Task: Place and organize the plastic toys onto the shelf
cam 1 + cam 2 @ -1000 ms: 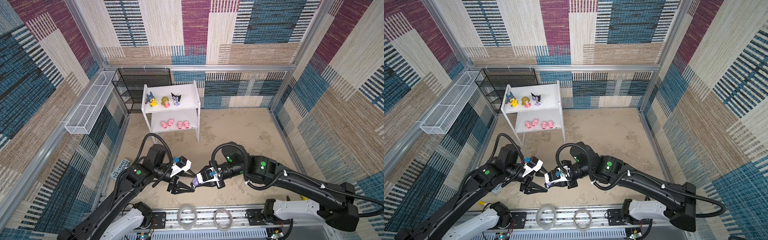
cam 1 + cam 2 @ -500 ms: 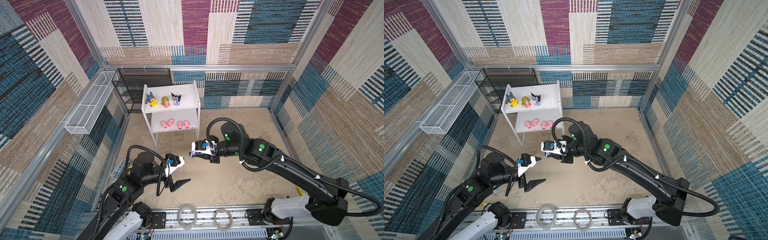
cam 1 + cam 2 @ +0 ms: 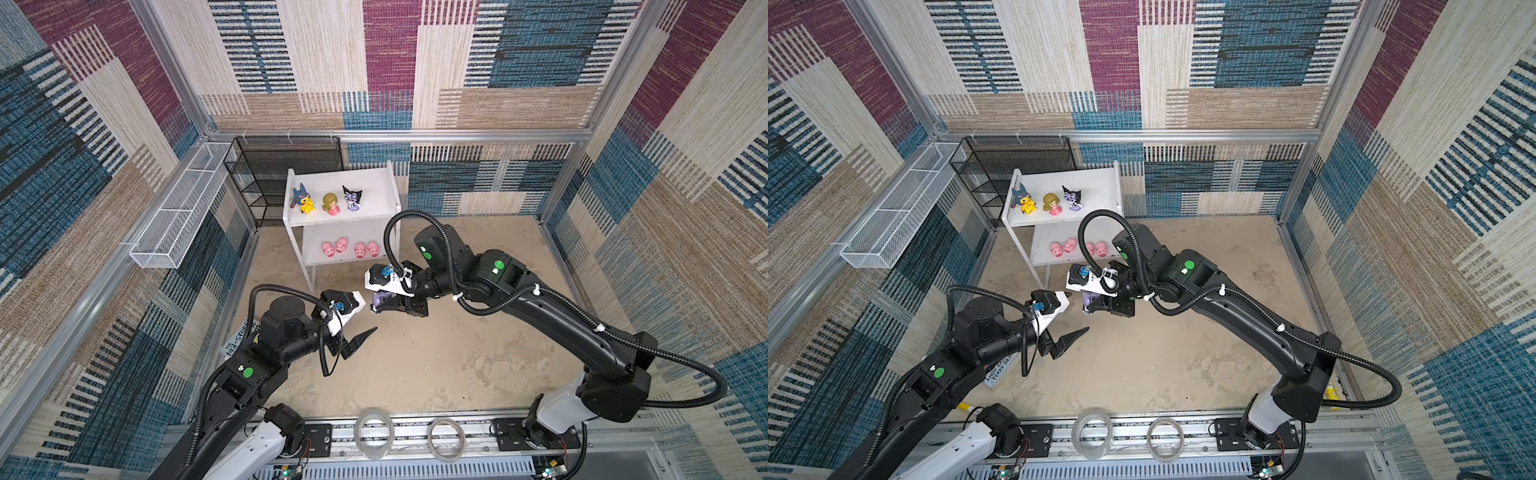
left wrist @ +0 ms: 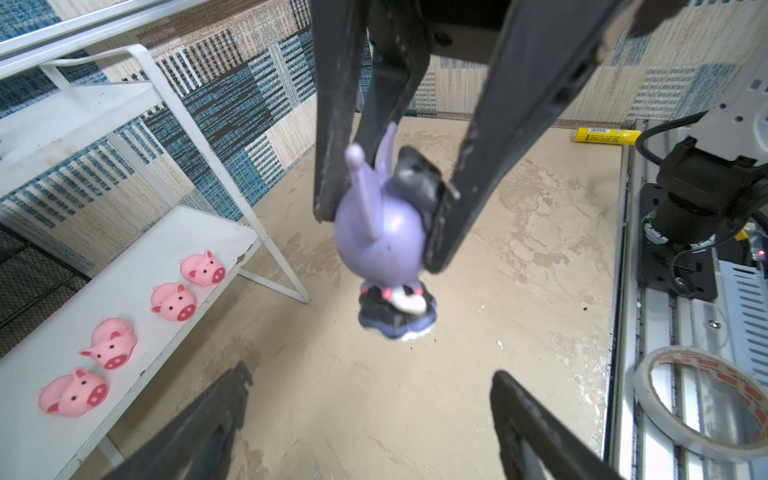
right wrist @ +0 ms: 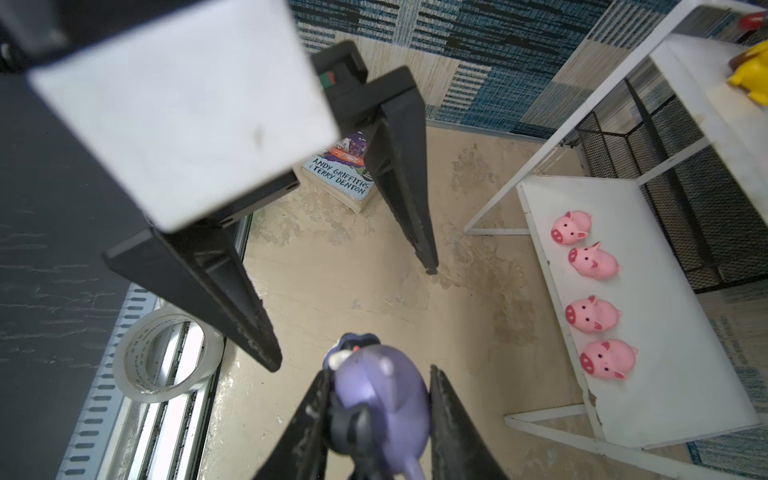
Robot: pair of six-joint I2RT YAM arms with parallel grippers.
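Fingers (image 5: 309,415) of right gripper (image 3: 380,306) pinch purple figure (image 4: 382,237) aloft, arm extended; left gripper (image 5: 351,318) gapes wide, empty.

Just in front of the shelf (image 3: 376,187), the right gripper (image 3: 379,308) clamps a purple-and-black toy (image 3: 380,297). The left gripper (image 3: 360,328) hangs close by, farther from the shelf.

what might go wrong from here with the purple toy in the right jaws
1. The right jaws pinch the purple toy only by its rounded head, so it might slip or twist out.
2. The shelf top already holds three standing figures; setting it beside them may topple one.
3. The left jaws stand open close by, so the arms might clash.
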